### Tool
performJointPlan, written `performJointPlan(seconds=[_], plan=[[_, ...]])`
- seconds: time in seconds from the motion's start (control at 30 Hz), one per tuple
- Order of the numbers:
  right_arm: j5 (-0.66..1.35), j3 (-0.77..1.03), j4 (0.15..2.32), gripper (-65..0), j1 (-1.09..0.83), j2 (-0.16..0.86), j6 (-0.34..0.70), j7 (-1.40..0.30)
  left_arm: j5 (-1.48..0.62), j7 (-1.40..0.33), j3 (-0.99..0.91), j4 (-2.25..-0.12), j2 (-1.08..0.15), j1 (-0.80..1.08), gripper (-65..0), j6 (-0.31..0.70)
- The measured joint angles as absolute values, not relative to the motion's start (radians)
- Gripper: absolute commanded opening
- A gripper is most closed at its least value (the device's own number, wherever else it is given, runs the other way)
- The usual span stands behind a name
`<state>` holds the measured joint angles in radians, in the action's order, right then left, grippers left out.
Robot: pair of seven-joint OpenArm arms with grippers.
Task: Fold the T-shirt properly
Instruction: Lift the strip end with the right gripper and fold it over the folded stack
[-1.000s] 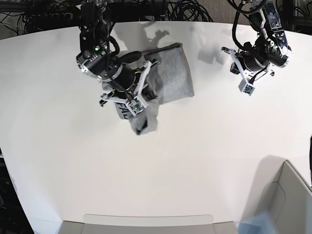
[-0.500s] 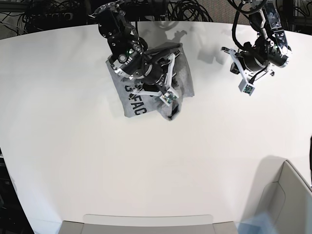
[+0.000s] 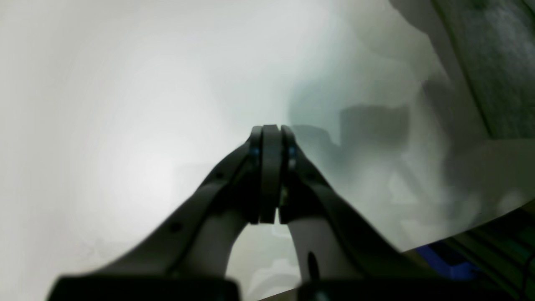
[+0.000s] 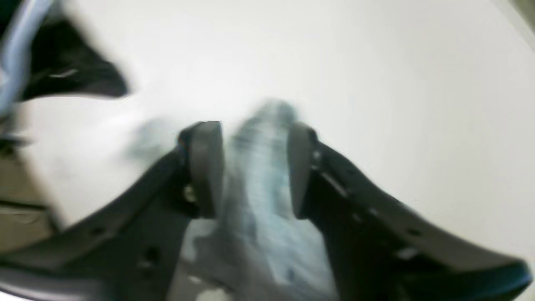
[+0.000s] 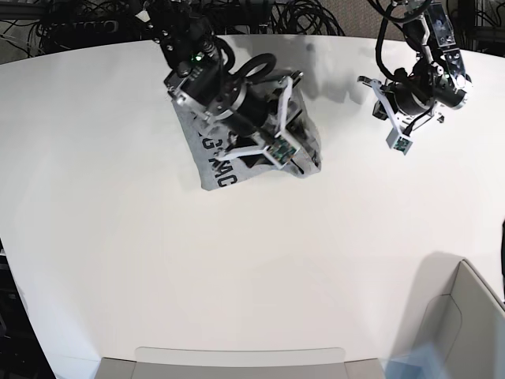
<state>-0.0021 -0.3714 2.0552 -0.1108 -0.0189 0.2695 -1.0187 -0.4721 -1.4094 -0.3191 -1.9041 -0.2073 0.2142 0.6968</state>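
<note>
The grey T-shirt (image 5: 207, 158) lies in a folded bundle at the table's back middle, with black lettering showing on its left part. The arm of my right gripper (image 5: 293, 158) lies across it. In the right wrist view my right gripper (image 4: 253, 167) has blurred grey T-shirt cloth (image 4: 259, 179) filling the gap between its fingers, over the white table. My left gripper (image 5: 400, 144) hangs at the back right, apart from the shirt. In the left wrist view my left gripper (image 3: 271, 167) is shut and empty above the table.
The white table (image 5: 252, 260) stretches out in front of the shirt. A pale bin (image 5: 465, 316) stands at the front right corner. A flat pale tray (image 5: 237, 359) lies at the front edge. Black cables (image 5: 300, 16) lie behind the table.
My right arm has swung to the right, carrying a flap of the shirt across the bundle and baring the lettering on the left. The left arm has not moved.
</note>
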Motion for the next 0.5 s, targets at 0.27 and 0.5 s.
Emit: performJointPlan(seconds=[0.27,0.5], plan=[[0.004,-0.057,2.033,-65.0,-0.100,0.084,0.282,-1.194,-0.471,-1.410,-0.315,-1.904,-0.207,0.213,-65.0,0.697],[-0.013,-0.244,2.005,-65.0,-0.181,0.093,0.553,-1.259,-0.472,-1.410,-0.314,-1.904,-0.201,0.208,-65.0,0.697]])
